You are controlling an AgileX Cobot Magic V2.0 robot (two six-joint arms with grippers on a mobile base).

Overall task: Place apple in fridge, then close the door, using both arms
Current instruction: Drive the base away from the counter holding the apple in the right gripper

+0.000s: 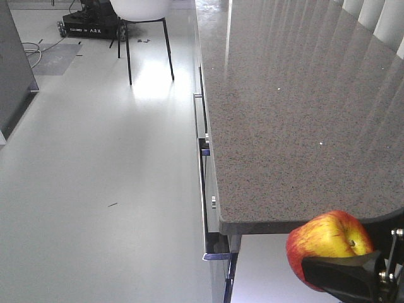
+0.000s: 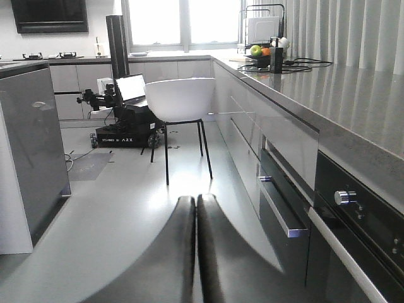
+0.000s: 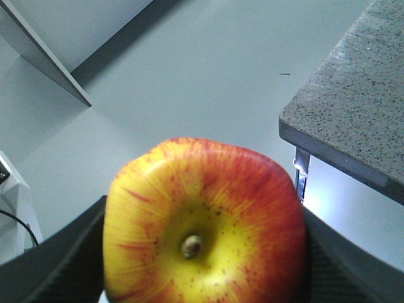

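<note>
The apple, red with yellow patches, is clamped in my right gripper at the bottom right, just off the near corner of the stone counter. In the right wrist view the apple fills the space between the black fingers, stem dimple facing the camera. My left gripper is shut and empty, its fingers pressed together above the floor. A tall dark grey cabinet, apparently the fridge, stands at the left; its edge also shows in the front view. Its inside and the door's inner face are out of view.
The grey stone-topped counter runs along the right, with drawer handles sticking out below and an oven. A white chair and a black cart with a laptop stand ahead on the pale floor. A fruit bowl sits on the far counter.
</note>
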